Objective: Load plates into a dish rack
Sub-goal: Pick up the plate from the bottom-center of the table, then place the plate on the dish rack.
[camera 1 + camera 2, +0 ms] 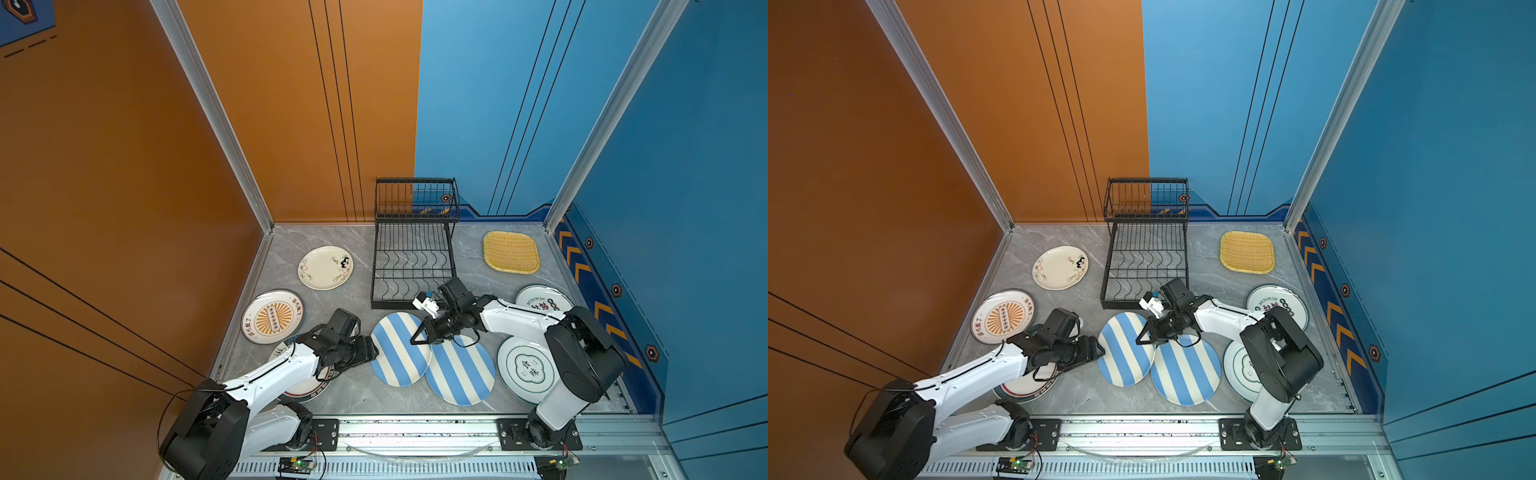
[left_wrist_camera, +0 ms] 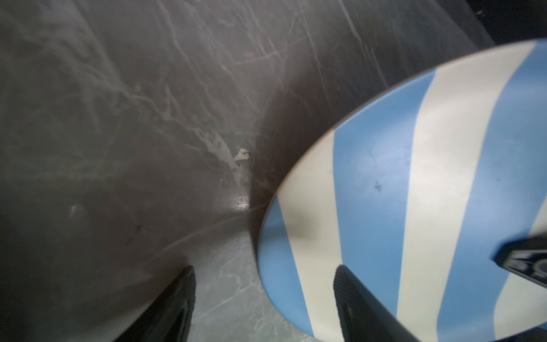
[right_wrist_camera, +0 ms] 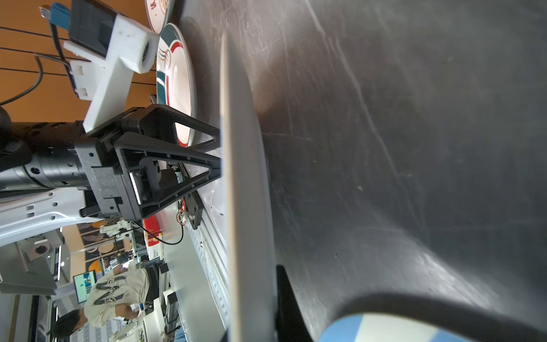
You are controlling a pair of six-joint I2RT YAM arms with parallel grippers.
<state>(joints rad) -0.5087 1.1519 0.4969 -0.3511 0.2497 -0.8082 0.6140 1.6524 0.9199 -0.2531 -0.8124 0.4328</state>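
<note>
2 blue-and-white striped plates (image 1: 390, 357), yellow woven tray (image 1: 511, 252), black wire rack (image 1: 411, 252), grey marbled table (image 1: 361, 291)

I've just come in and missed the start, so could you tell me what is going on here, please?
The right claw is shut on the rim of a blue-and-white striped plate, which overlaps a second striped plate. The left claw stands open at the held plate's opposite rim. The dish rack holds no plates yet; the rest lie flat on the table.

Striped plates (image 1: 395, 353) overlap (blue-and-white) before the black dish rack (image 1: 409, 253).
</note>
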